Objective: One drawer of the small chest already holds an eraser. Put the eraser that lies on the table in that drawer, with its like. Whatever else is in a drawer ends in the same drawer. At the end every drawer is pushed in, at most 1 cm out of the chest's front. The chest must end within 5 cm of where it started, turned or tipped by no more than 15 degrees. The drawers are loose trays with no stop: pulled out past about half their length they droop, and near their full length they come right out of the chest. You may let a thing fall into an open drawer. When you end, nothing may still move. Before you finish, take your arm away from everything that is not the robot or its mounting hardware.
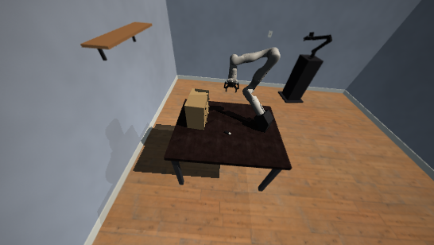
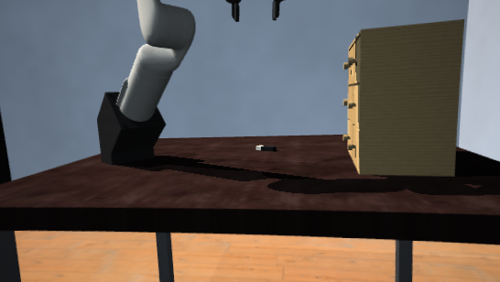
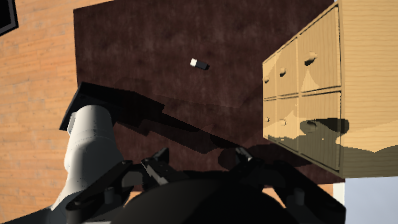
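From my station, I have the gripper (image 1: 231, 88) (image 2: 255, 17) (image 3: 202, 155) with its jaws wide, nothing between them. The wood-grained, boxy chest (image 1: 195, 115) (image 2: 407, 101) (image 3: 367, 85) fills the wrist view's right side, knobs jutting from its flat front. Upper centre there, the small white-and-black block-shaped eraser (image 1: 227, 133) (image 2: 266, 148) (image 3: 199, 64) lies on the mottled dark table (image 1: 238, 149) (image 2: 220, 197) (image 3: 150, 40), well apart from the chest and table edges.

I see chest (image 1: 195, 116) (image 2: 409, 101) (image 3: 370, 75) tan, wood-grained; tabletop (image 1: 226, 149) (image 2: 183, 194) (image 3: 150, 40) mottled dark brown; eraser (image 1: 227, 133) (image 2: 266, 148) (image 3: 199, 64) white and black; arm (image 1: 260, 71) (image 2: 148, 82) (image 3: 90, 145) pale grey.
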Robot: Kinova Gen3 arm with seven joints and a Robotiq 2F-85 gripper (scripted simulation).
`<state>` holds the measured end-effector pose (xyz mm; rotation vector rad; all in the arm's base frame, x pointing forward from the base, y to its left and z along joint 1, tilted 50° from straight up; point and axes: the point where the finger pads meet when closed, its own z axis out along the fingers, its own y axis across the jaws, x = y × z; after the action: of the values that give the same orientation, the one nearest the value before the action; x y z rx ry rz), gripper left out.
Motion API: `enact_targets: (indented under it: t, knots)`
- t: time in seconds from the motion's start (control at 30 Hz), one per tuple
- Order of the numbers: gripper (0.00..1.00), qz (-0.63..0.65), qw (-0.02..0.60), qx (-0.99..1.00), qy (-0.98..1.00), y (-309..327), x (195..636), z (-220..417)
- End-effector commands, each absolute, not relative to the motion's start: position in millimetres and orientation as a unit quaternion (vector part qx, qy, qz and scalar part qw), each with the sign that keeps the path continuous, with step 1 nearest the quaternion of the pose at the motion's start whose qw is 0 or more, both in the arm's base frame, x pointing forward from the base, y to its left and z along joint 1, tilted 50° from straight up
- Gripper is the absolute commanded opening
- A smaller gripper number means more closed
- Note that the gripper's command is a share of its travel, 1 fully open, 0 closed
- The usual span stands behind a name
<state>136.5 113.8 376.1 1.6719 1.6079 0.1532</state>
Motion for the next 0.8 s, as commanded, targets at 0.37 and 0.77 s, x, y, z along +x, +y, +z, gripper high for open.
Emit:
enact_targets:
  t: [0.37,0.77]
  knots:
    - [1.0,0.065,0.415,0.624,0.659,134.6,114.8,376.6]
    - [1.0,0.065,0.415,0.624,0.659,134.6,114.8,376.6]
